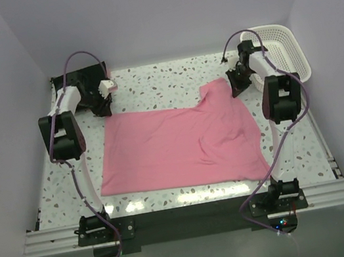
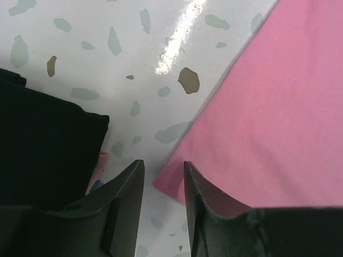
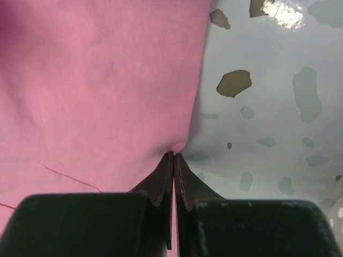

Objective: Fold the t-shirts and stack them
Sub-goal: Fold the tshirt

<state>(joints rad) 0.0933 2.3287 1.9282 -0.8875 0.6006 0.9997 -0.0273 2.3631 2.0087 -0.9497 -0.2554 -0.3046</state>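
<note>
Three t-shirts showing: one pink t-shirt (image 1: 175, 148) is lying spread across the middle of the speckled table (image 1: 169, 75), and one black folded garment (image 1: 92, 72) is sitting on top of a folded pink one at the far left corner, well apart from the single white basket (image 1: 292, 54) at far right. Two grippers are sitting at the pink shirt's far edge: the left gripper (image 2: 163, 166) is hanging with fingers spread, the shirt's far-left corner showing in the gap between the tips and the black garment just beside it. The right gripper (image 3: 173, 155) is pinching the far-right edge, fingers pressed together, fabric puckering at the tips.
</note>
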